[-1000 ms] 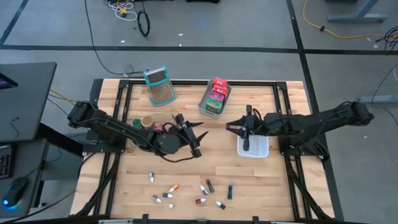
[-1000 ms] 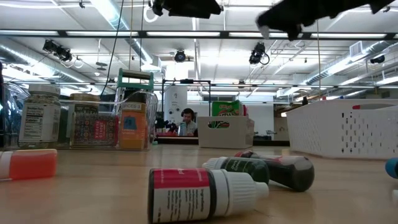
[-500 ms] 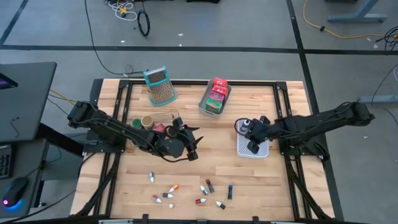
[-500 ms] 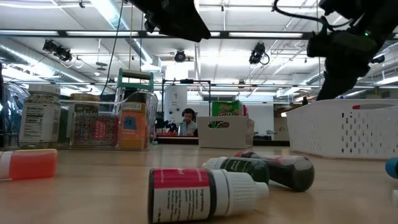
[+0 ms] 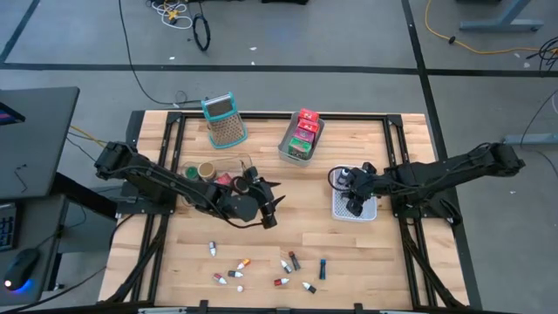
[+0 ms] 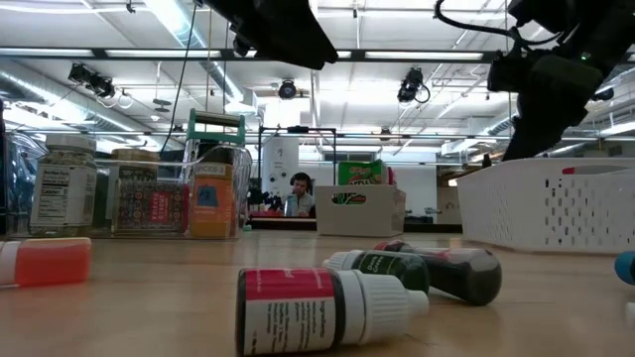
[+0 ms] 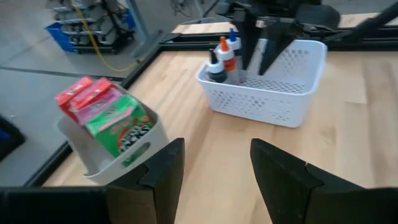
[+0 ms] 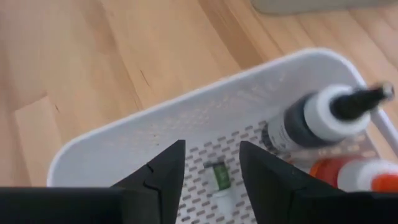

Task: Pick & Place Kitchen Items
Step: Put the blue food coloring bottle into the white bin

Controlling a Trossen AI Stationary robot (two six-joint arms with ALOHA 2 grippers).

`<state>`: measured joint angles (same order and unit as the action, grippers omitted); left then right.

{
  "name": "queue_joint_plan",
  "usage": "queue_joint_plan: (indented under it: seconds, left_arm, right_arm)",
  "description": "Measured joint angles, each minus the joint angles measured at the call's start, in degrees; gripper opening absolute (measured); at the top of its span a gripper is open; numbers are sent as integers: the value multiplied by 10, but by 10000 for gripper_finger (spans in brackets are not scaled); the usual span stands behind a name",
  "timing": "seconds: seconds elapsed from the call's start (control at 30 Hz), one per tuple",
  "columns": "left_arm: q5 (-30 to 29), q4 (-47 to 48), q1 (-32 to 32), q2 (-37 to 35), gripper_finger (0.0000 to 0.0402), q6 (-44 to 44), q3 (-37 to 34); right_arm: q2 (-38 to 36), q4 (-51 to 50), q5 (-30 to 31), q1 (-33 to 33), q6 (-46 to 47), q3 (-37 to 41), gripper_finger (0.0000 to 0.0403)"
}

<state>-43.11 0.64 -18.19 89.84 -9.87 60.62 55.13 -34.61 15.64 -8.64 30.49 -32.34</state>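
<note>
Right pincer (image 5: 353,206) sits over the white basket (image 5: 367,212) at about 3 o'clock from worktop centre, fingers (image 8: 163,180) parted with nothing between them; through the gap a small green-label bottle (image 8: 219,180) lies flat on the basket floor. Beside it in the same basket stand a black bottle with a white collar (image 8: 311,121) and an orange bottle (image 8: 348,173), touching each other at one end wall. Left pincer (image 5: 271,205) is just left of worktop centre, fingers (image 7: 161,171) spread apart, empty, pointing toward 3 o'clock at the white basket (image 7: 267,93); the left wrist view shows the right pincer (image 7: 260,53) dipping into that basket next to the upright bottles (image 7: 224,59). At 12 o'clock from centre a grey bin (image 5: 288,150) holds red and green packets (image 5: 303,133), upright in a row. Short round jars (image 5: 206,170) sit at about 9 o'clock, just behind the left arm. Teal-handled grater (image 5: 224,119) lies at roughly 11 o'clock near the far edge. At 6 o'clock a loose scatter of tiny bottles and tubes (image 5: 261,266) lies on the wooden worktop (image 5: 401,262), all on their sides, well apart from both pincers. Low view: pink-label bottle (image 6: 322,309) lying nearest the camera, dark bottles (image 6: 437,271) behind it, one red-orange bottle (image 6: 45,261) at the left edge, spice jars (image 6: 64,183) in the background, a person (image 6: 299,195) seated far off in the room.
</note>
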Motion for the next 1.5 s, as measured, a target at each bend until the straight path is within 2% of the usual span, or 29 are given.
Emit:
queue_joint_plan:
  seconds: [0.27, 0.43, 0.53, 0.67, 0.77, 0.87, 1.0, 1.1, 1.23, 1.4, 1.5]
  left_arm:
    - [44, 1, 0, 0, 192, 0, 0]
    - [80, 2, 0, 0, 192, 2, 0]
    - [95, 2, 0, 0, 192, 14, 0]
    - [99, 2, 0, 0, 192, 29, 0]
    - [97, 1, 0, 0, 192, 35, 0]
    - [97, 1, 0, 0, 192, 49, 0]
    - [95, -1, 2, 0, 192, 65, 0]
    - [90, -2, 6, 0, 192, 67, 0]
    - [76, -2, 14, 0, 192, 56, 0]
    - [76, -2, 26, 0, 192, 34, 0]
    - [82, -2, 29, 0, 192, 32, 0]
  right_arm:
    - [0, 124, 0, 0, -168, -8, 178]
    - [0, 258, -10, 0, -279, -13, 178]
    - [0, 321, -76, 0, -324, -14, 178]
    - [1, 353, -215, -1, -349, -14, 178]
    - [17, 386, -297, -10, -368, -8, 178]
    - [55, 441, -357, -34, -382, -6, 178]
    - [128, 514, -423, -83, -350, -6, 178]
    - [182, 554, -415, -120, -315, -8, 178]
    - [248, 498, -401, -151, -280, -44, 178]
    - [335, 414, -396, -182, -334, -109, 178]
    - [384, 371, -361, -199, -385, -142, 178]
